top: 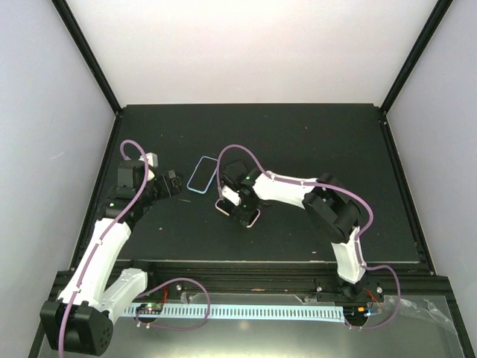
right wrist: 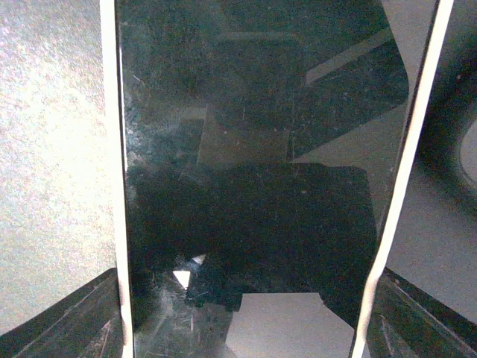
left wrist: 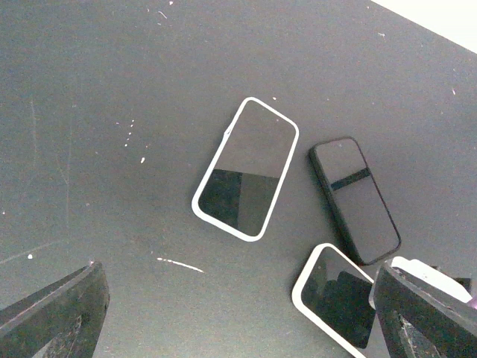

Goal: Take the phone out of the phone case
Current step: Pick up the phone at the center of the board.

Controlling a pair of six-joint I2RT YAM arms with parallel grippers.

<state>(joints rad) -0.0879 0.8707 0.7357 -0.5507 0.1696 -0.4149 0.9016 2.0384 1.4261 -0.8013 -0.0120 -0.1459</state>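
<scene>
The pale blue phone case (top: 189, 181) lies flat left of the table's middle. A black glossy screen, the phone (top: 201, 175), fills it, and the case hides the phone's edge. In the left wrist view the case rim (left wrist: 223, 226) looks white around the screen (left wrist: 246, 168). My left gripper (top: 179, 186) is open and empty just left of the case, fingers (left wrist: 52, 313) wide apart. My right gripper (top: 240, 209) grips a different, white-rimmed phone (right wrist: 246, 149), fingers (right wrist: 82, 321) against both long edges. Its rim looks faintly pink from above (top: 252, 218).
A plain all-black phone (top: 232, 167) lies between the case and my right arm, also in the left wrist view (left wrist: 356, 200). The white-rimmed phone (left wrist: 332, 294) lies near it. The black mat (top: 313, 134) is walled at the back and sides.
</scene>
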